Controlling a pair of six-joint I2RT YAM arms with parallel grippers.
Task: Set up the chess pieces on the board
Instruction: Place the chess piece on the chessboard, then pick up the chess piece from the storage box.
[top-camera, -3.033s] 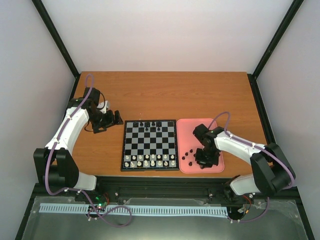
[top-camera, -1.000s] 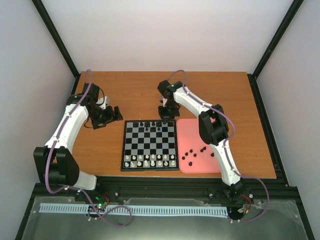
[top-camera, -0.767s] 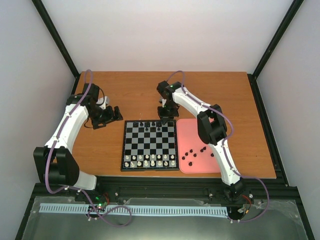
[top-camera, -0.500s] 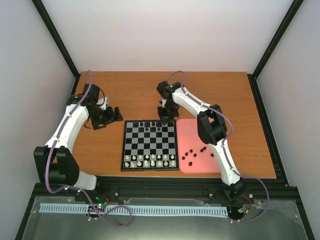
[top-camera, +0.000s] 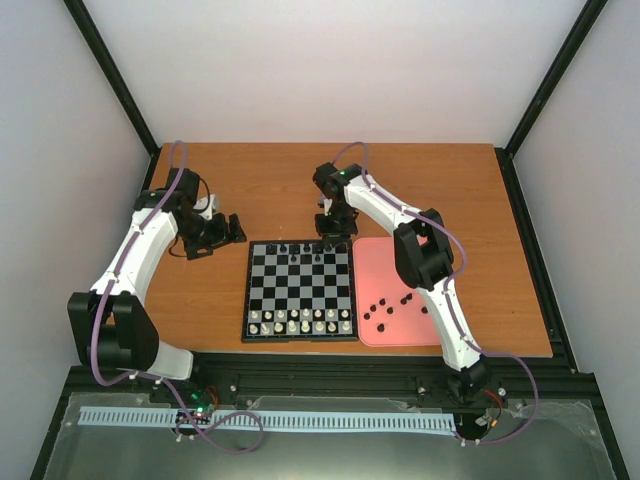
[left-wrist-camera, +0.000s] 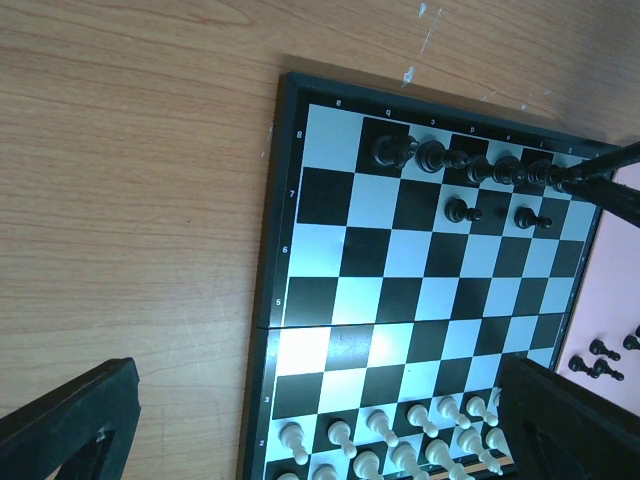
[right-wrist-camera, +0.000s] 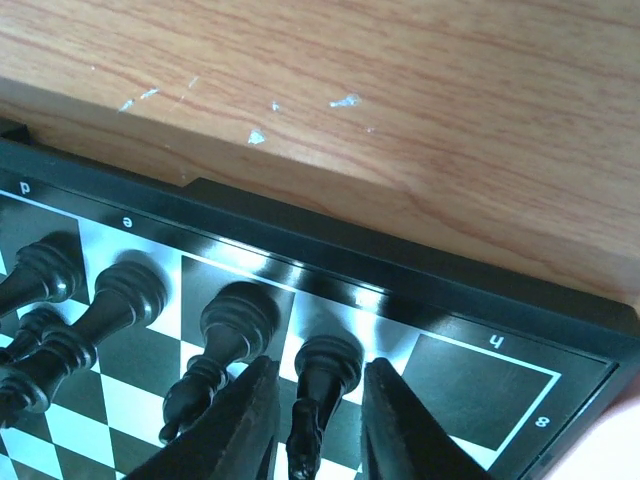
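Observation:
The board lies at the table's middle, with white pieces along its near rows. Black chess pieces stand in its far row, and two more one row in. My right gripper hangs over the far right of the board. In the right wrist view its fingers stand narrowly open on either side of a black piece that stands on a pale back-row square, one from the corner. My left gripper is wide open and empty, left of the board's far corner.
A pink tray right of the board holds several loose black pieces. The right arm stretches over the tray's far end. Bare wooden table lies beyond the board. Black frame posts stand at the back corners.
The right arm went from the pink tray to the board's far right edge. Over the last second it has hardly moved there. The left arm has stayed still.

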